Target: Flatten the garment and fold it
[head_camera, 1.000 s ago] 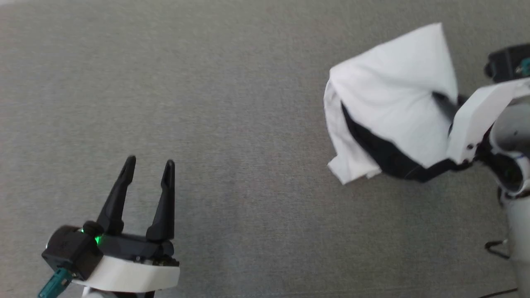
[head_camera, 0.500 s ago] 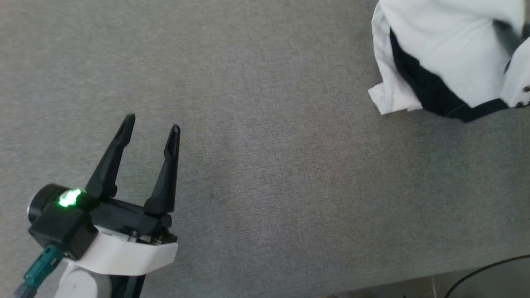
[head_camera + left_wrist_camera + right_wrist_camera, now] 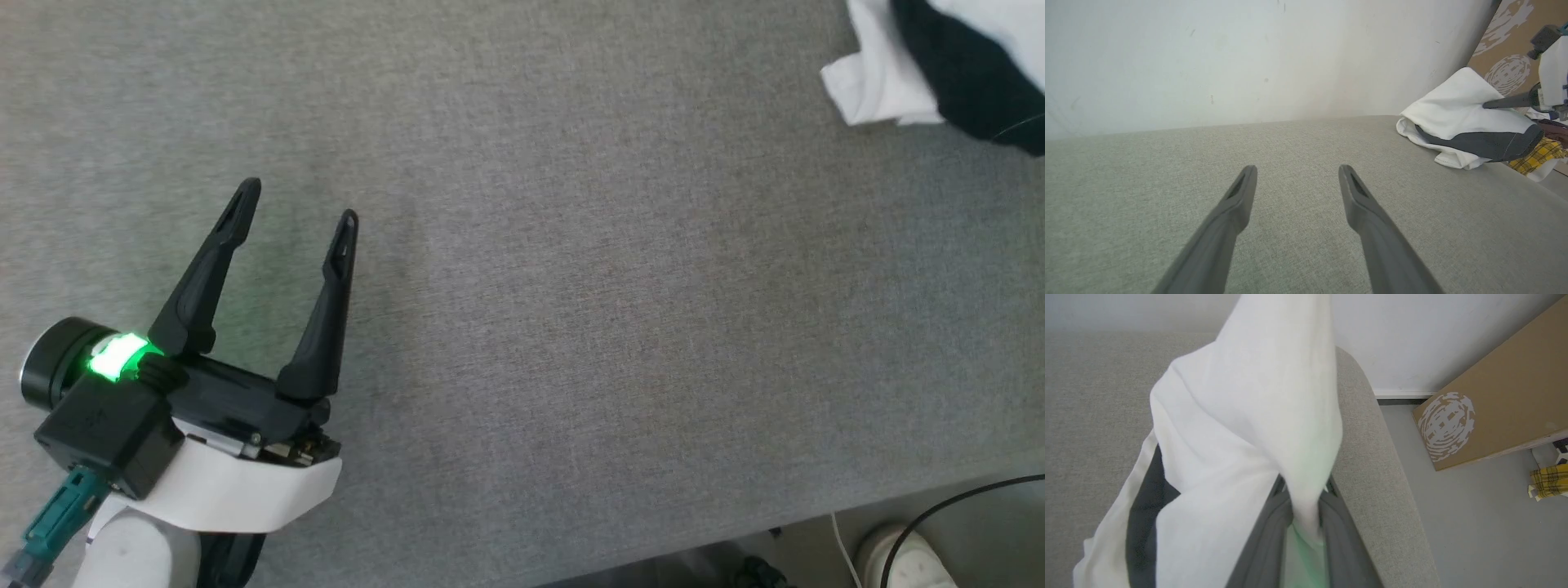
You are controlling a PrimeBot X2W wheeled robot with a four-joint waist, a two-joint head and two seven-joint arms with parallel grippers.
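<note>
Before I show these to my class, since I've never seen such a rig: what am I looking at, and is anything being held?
It is a two-armed robot. One picture looks down from its head; the other two look along each arm's pair of dark fingers. In the head view the left gripper stands open and empty above a grey fabric-covered surface. The right gripper is pinched shut on the garment, a white T-shirt with dark parts, bunched up near the surface's edge. Beyond it, a cardboard box stands on the floor by the wall.
</note>
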